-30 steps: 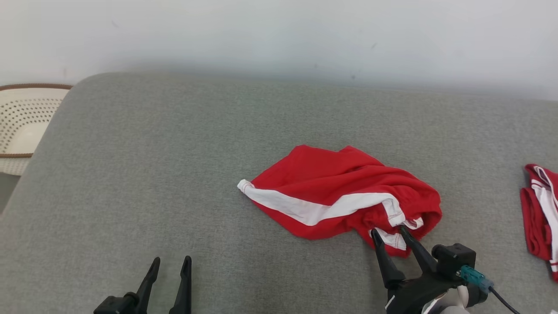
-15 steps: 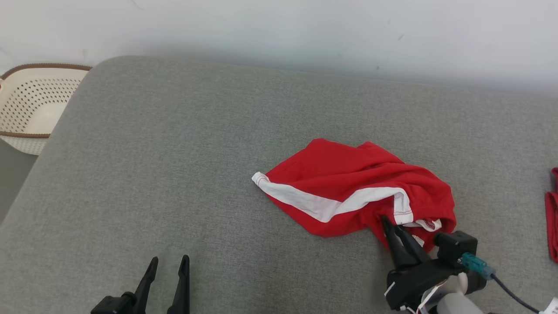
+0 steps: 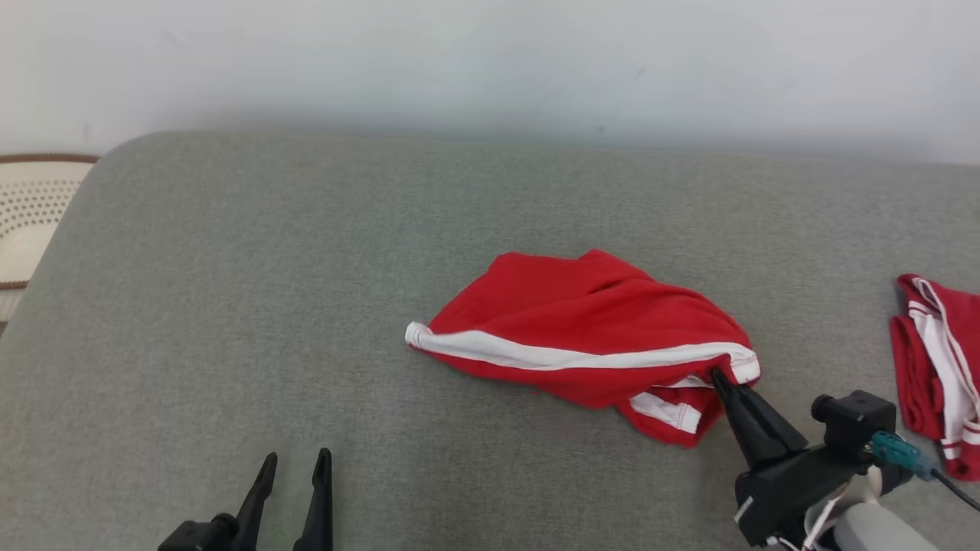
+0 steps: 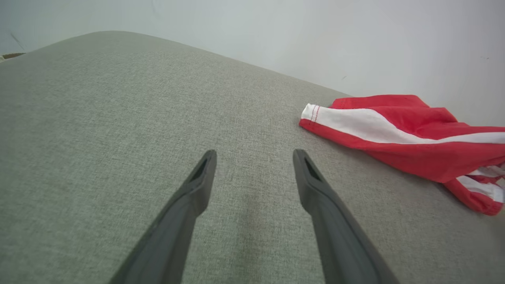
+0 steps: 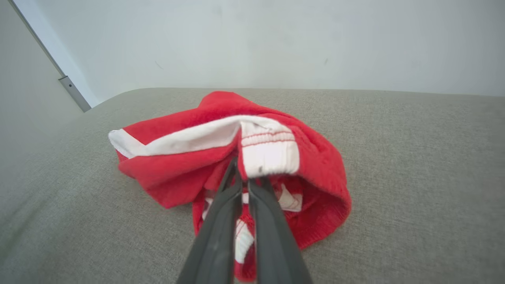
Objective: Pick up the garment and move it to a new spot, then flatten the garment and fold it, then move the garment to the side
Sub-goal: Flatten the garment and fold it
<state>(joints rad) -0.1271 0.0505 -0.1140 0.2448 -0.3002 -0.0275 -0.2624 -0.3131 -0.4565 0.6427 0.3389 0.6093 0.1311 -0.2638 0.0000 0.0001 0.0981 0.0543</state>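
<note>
At the far left we see a pale perforated basket [image 3: 23, 218] with a brown rim, partly cut off by the frame, beside the rounded corner of the grey padded surface [image 3: 268, 268]. At the lower left, our left tool [image 3: 298, 457] hovers low over bare fabric, its two dark fingers spread apart and holding nothing; its wrist view shows the same gap between the fingers [image 4: 203, 177].

Right of centre lies the garment [image 3: 582, 321], red with a white band, crumpled in a loose heap on the surface, well apart from the left tool. At its near right edge, our right tool [image 3: 720, 376] has its fingers pressed together, pinching the fabric by the white hem. The right wrist view shows the garment [image 5: 173, 173] bunched around the closed tips.

At the far right edge rests a second red garment [image 3: 930, 367] with white trim, apart from the first.
</note>
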